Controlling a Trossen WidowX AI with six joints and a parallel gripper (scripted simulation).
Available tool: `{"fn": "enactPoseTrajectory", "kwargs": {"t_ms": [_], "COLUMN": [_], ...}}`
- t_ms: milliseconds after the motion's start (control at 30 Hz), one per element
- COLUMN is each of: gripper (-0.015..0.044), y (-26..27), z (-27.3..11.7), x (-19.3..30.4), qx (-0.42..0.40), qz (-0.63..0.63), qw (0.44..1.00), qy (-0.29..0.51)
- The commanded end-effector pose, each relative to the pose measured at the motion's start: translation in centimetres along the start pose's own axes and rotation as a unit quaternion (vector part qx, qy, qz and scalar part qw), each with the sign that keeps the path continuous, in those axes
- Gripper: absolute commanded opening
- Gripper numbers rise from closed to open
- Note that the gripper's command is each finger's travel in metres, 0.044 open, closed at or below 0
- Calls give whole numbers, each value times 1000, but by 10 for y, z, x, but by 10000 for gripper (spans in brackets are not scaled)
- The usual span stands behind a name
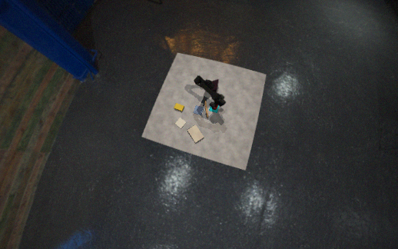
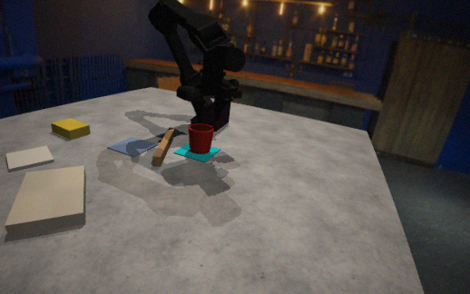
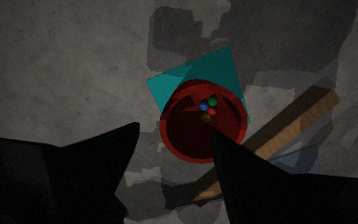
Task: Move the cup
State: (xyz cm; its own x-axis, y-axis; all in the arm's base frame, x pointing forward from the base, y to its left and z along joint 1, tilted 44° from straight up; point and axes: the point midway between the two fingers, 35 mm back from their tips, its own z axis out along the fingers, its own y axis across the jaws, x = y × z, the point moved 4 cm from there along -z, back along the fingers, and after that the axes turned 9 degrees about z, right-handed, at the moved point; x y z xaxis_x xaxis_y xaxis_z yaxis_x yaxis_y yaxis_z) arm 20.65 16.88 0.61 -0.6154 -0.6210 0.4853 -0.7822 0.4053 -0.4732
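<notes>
The red cup stands upright on the cyan pad. In the wrist view several small marbles lie inside it: blue, green, red and dark yellow. The blue pad lies on the other side of the wooden bar and holds nothing. My gripper is open and empty. In the wrist view its left fingertip is beside the cup and its right fingertip overlaps the cup's near rim. Whether a finger touches the cup cannot be told.
A wooden bar lies between the two pads, close to the cup. A yellow block, a small pale slab and a larger beige block lie farther off, past the blue pad.
</notes>
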Motion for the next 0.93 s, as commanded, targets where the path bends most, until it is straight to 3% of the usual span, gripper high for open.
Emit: {"fn": "enactPoseTrajectory", "kwargs": {"t_ms": [0,100,700,900], "gripper": [364,440,440,440], "y": [0,0,-3,-4], "z": [0,-5,-62,-60], "x": [0,-1,-4,-4], "qx": [0,0,-3,0], "qz": [0,0,2,0], "qw": [1000,1000,1000,1000], "qy": [0,-1,0,-3]}}
